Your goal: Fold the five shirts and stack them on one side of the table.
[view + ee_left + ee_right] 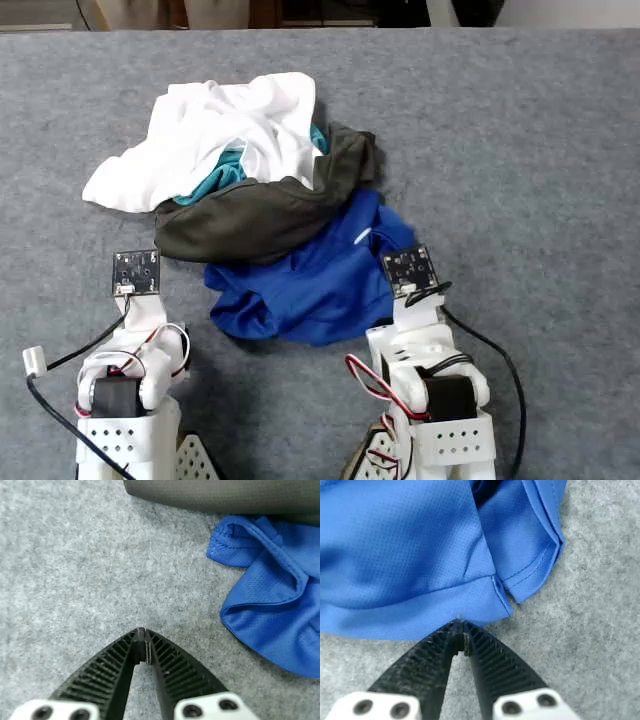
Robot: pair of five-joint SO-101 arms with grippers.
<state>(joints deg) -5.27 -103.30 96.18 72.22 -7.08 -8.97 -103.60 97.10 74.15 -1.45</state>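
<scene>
Heap mid-worktop [540, 150]: white shirt [220, 125], teal shirt [212, 182], grey shirt [260, 218], blue shirt [310, 285] nearest arms.
Blue mesh: light, limp, probably slippery, bunches easily. Pinch stitched hem [470, 600] or corner.
Right pincer [463, 630] closed, empty, tips at hem.
Left pincer [142, 636] closed, empty, over bare worktop.

left hand [142, 646], right hand [462, 636]: black, ribbed | arms [448, 436] white | cables [498, 354] seemingly red/black

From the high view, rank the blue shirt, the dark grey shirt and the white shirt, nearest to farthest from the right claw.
1. The blue shirt: its edge lies right at the right claw tips.
2. The dark grey shirt: beyond the blue one, in the middle of the pile.
3. The white shirt: farthest, at the pile's far left end.
</scene>
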